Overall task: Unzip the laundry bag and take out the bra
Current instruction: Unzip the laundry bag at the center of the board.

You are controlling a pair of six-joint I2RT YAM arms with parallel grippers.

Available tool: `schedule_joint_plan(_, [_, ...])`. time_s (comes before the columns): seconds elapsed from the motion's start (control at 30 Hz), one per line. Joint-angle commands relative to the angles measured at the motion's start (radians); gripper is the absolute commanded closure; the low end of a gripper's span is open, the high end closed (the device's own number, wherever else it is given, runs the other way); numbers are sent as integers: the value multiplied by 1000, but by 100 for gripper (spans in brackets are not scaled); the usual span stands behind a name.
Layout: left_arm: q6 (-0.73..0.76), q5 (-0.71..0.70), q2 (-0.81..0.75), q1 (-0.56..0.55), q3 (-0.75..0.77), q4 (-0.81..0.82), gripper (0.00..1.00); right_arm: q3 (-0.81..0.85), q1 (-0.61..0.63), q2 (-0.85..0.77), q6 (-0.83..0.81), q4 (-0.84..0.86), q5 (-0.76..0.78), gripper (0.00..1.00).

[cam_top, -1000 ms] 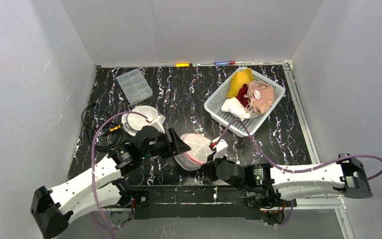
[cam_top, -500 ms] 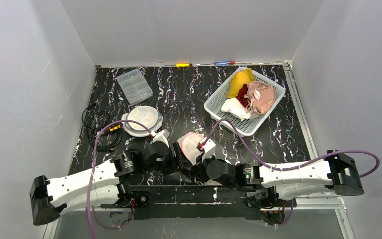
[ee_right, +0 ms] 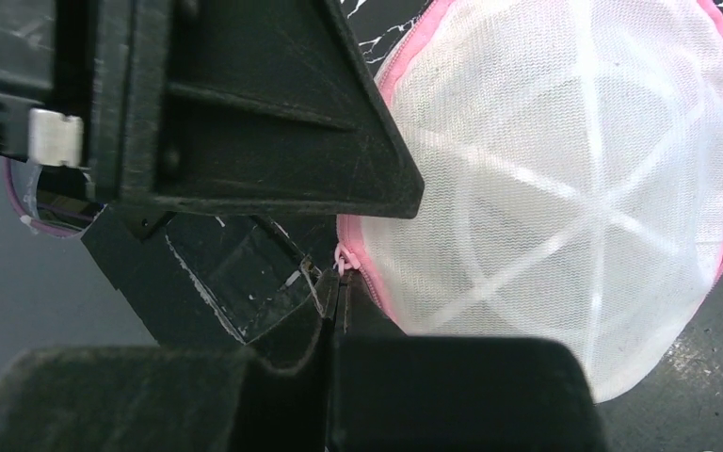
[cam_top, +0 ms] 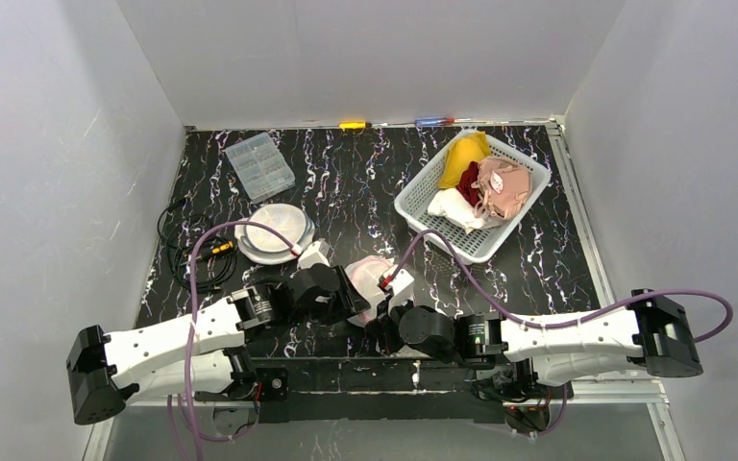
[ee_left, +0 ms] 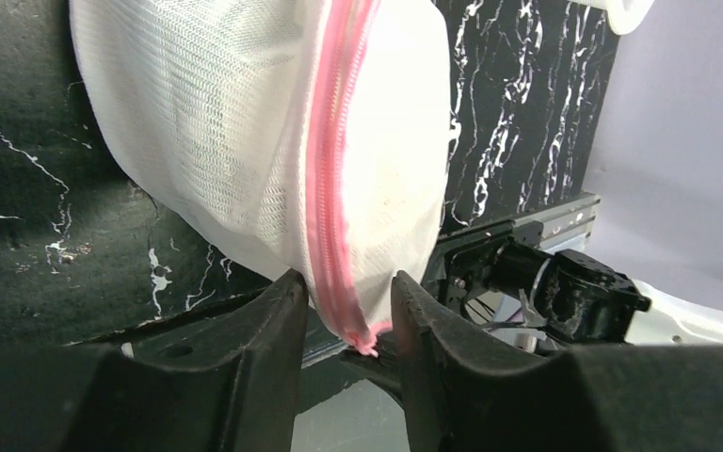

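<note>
The laundry bag is a round white mesh pouch with a pink zipper. It is held up on edge near the table's front edge, between my two grippers. In the left wrist view the left gripper is closing around the bag's lower rim, one finger on each side of the pink zipper. In the right wrist view the right gripper is shut on the pink zipper pull at the bag's left edge. The bra is hidden.
A white basket of clothes stands at the back right. A clear compartment box lies at the back left. A second round white pouch and a black cable lie left of the arms. Markers line the far edge.
My left gripper pulled back from the bag, then returned and narrowed its jaws onto the lower rim. The bag shifted slightly left and tipped more upright. The right gripper stayed shut.
</note>
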Motion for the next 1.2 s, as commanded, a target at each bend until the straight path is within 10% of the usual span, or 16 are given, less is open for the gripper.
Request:
schedule_joint_plan(0.0, [2, -68, 22, -5, 24, -33, 70, 25, 5, -38, -5, 36, 4, 99])
schedule_joint_plan(0.2, [4, -124, 8, -3, 13, -70, 100, 17, 8, -79, 7, -11, 18, 99])
schedule_joint_plan(1.17, [183, 69, -59, 249, -48, -22, 100, -115, 6, -199, 159, -240, 320, 99])
